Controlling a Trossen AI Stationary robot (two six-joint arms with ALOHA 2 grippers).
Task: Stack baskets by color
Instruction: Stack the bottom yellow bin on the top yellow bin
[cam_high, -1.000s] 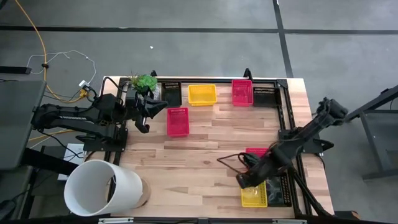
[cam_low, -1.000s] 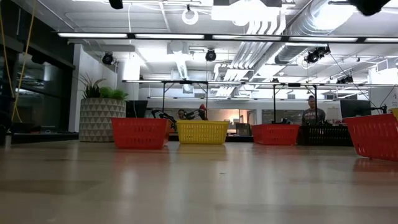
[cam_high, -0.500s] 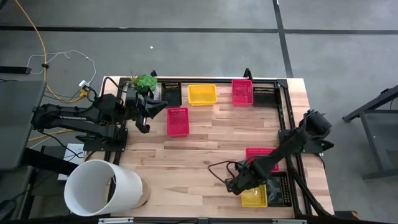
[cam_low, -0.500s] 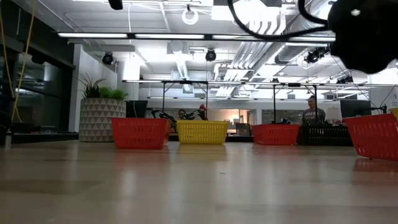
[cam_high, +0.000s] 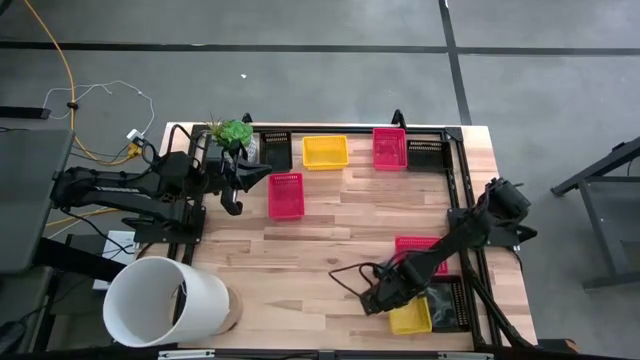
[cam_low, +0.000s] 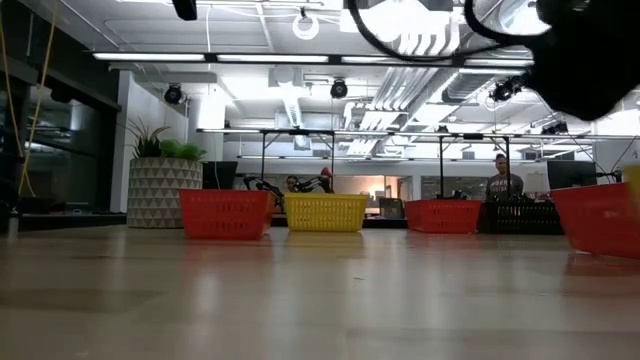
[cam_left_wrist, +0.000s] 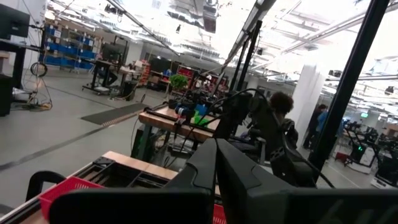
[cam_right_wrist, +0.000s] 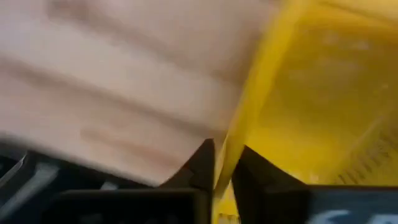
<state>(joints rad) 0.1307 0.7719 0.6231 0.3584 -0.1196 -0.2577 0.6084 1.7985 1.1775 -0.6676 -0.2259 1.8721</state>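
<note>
A: Which step is in hand?

B: The pick-up, I'd say. The right pincer (cam_right_wrist: 222, 165) is clenched on the rim of the yellow basket (cam_high: 411, 318) at the near right corner of the counter (cam_high: 330, 250); in the right wrist view the yellow wall sits pinched between the two dark fingers.

A: And its match?

B: The other yellow basket (cam_high: 325, 152) sits along the far edge, between a black basket (cam_high: 277, 148) and a red basket (cam_high: 390, 148). A second red basket (cam_high: 285, 195) lies nearer the left arm, and a third red one (cam_high: 420, 246) is just beside the right arm.

A: The left arm?

B: Waiting at the far left by the plant (cam_high: 232, 131), its left pincer (cam_left_wrist: 216, 163) clenched on nothing.

A: Next move?

B: Probably lift the held basket clear, carry it across to the far yellow one, square it up and lower it inside
</note>
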